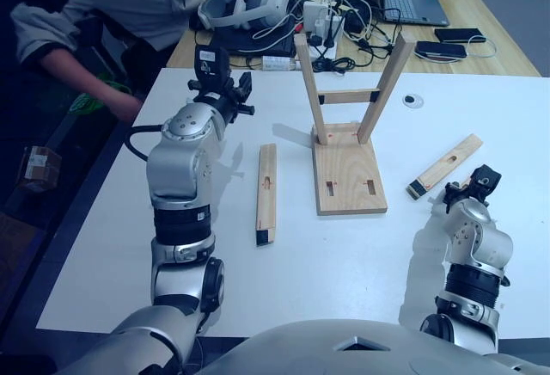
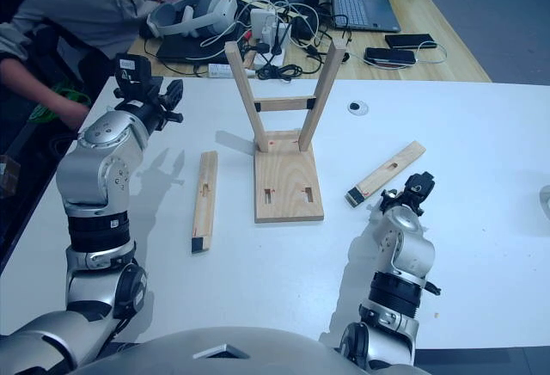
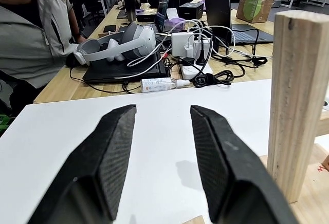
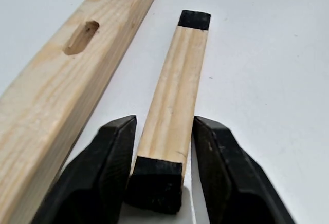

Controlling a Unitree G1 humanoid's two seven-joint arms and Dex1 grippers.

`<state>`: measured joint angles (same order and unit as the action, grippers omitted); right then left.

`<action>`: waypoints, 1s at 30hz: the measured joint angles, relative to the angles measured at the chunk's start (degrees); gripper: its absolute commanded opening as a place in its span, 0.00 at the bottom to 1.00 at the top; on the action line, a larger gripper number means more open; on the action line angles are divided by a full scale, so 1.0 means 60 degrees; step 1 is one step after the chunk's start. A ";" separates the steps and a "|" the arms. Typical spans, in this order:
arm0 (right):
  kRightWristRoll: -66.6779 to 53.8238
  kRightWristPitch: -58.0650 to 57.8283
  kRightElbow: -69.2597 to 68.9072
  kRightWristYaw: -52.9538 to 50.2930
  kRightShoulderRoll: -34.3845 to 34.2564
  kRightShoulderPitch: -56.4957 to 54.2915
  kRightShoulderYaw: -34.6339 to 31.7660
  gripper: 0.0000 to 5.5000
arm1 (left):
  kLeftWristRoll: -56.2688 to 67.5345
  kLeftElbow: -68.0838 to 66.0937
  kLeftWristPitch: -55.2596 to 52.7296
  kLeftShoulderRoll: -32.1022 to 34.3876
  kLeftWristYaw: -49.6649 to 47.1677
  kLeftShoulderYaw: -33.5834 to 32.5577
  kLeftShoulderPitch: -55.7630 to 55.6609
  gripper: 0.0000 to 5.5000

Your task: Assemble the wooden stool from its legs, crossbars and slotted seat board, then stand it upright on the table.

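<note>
Wooden seat board (image 1: 348, 177) is holding two legs (image 1: 311, 91), one crossbar (image 1: 348, 97); two loose legs (image 1: 267, 190) are waiting. My spread right gripper (image 4: 164, 126) is straddling the second crossbar (image 4: 175, 95); left gripper (image 3: 163, 113) gaping empty.

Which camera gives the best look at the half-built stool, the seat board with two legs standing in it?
The left eye view: the seat board, both legs and their crossbar appear whole. The right eye view shows the same. The left wrist view has one leg close up, past the open left gripper.
</note>
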<state>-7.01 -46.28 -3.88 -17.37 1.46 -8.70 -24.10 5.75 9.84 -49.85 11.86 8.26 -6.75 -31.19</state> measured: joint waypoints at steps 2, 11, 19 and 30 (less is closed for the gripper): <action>0.0025 0.0162 0.0141 0.0100 0.0144 0.0030 0.0044 0.24 | 0.0007 -0.0015 -0.0001 0.0000 -0.0016 0.0003 -0.0052 0.36; -0.0711 0.1411 0.0839 0.0499 0.0212 -0.0155 -0.0712 0.23 | 0.0281 -0.0143 -0.0025 0.0000 -0.0027 -0.0104 -0.0386 0.36; -0.4279 0.3581 0.1488 0.2791 0.0639 -0.2313 -0.2326 0.23 | 0.1349 -0.0348 -0.0200 0.0127 0.0141 -0.1341 -0.1061 0.36; -0.7800 0.1905 -0.1693 0.5046 0.0526 -0.2534 -0.0137 0.23 | 0.4516 0.0800 -0.1967 -0.0351 0.0555 -0.2043 -0.2049 0.36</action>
<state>-53.82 -34.85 -14.04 12.91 4.62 -23.90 -24.92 32.85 14.64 -61.65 9.75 11.59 -19.01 -43.49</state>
